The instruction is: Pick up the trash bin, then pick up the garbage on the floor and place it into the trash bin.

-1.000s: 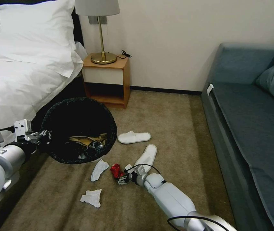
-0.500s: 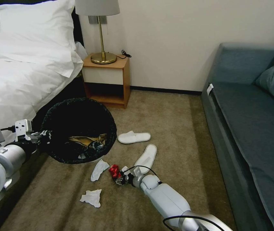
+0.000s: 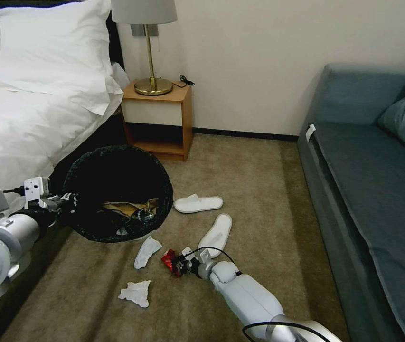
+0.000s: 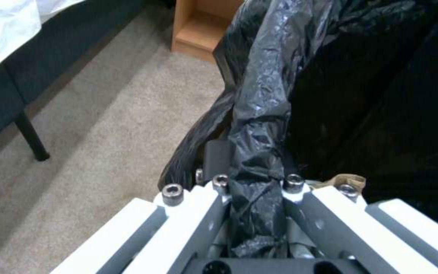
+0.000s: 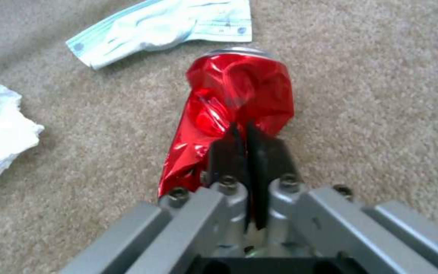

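Clamping the crushed, shiny red metal can (image 5: 234, 106), the right gripper (image 5: 247, 152) has its dark jaws pressed nearly together on a crumpled fold at the can's near end. The can lies low over the beige carpet (image 3: 259, 190), and whether it touches the pile cannot be told. In the head view the right gripper (image 3: 179, 266) and the can (image 3: 168, 260) sit in front of the bin, just beside a flat pale face mask (image 3: 146, 251) and near a crumpled white tissue (image 3: 136, 291). Two flat white slippers (image 3: 207, 218) lie a little farther out.

On the other side, the left gripper (image 4: 254, 182) has its jaws shut on the rim of the round trash bin (image 3: 117, 190), pinching a bunched fold of the crinkled black plastic liner (image 4: 259, 114). The left gripper (image 3: 52, 203) holds the bin tilted beside the white bed (image 3: 22, 118), mouth towards the camera, with brown paper and a wrapper already inside.

The step in hand appears to be picking the can off the floor. Since the hold is on a thin fold rather than the can's body, the next move calls for a steady lift and a carry leftwards over the bin's rim before letting go. The mask and tissue remain to be gathered.
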